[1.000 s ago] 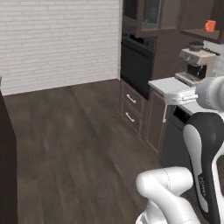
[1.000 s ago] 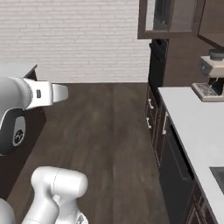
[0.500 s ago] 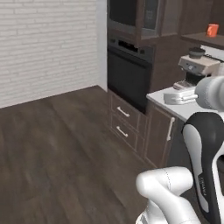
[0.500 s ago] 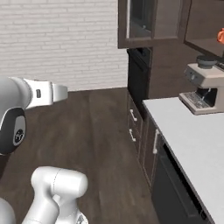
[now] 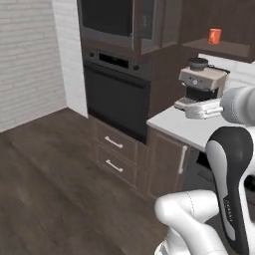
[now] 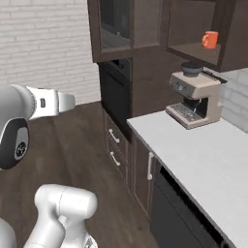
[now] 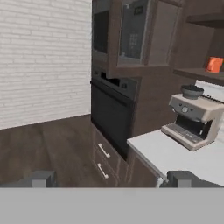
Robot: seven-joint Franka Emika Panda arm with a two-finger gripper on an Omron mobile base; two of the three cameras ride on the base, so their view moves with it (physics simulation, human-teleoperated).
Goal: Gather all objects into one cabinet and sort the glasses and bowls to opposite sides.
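Whole view shifted, seemingly toward counter (image 6: 193,155).

Mug (image 6: 209,39) sits on an open shelf (image 6: 196,52) up right, above the coffee machine (image 6: 194,101), which stands at the back of the counter (image 6: 203,160). Wall oven (image 5: 115,97) is left of the counter, two drawers (image 5: 115,153) under it, brick wall (image 7: 43,57) further left.

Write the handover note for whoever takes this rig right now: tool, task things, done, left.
Tool: open, empty, out in the air short of the counter.
Things: one orange mug stands on the open wall shelf above the coffee machine. Other mugs and bowl not located.
Done: nothing gathered that can be seen.
Left: find the remaining mugs and bowl, put all in one cabinet, mugs and bowl on opposite sides.
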